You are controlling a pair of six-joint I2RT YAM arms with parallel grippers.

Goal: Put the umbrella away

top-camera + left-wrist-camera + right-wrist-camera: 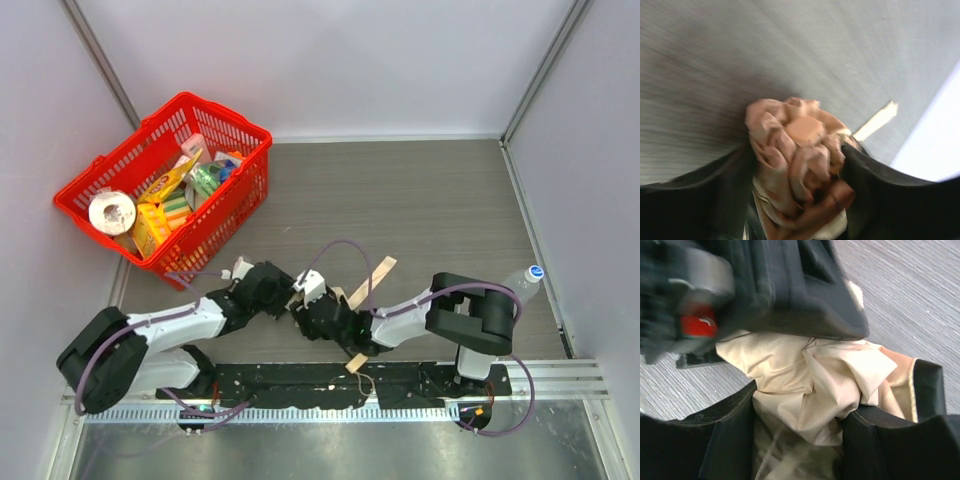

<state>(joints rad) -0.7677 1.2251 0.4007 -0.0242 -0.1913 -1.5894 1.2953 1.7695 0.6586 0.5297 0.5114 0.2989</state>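
Beige fabric folding umbrella is lying over the grey wood-grain table. Its long axis is running diagonally, with the tan handle nearest the arm bases and the round capped end pointing far-left. The right gripper is clamping its bunched cloth and the left gripper is opening around it, which only the wrist views are showing. Only the overhead view is showing the handle and, farthest left, the red plastic basket.

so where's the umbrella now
The umbrella is bunched between the jaws of the left gripper and right gripper, by the near edge of the table, centre of the top view.
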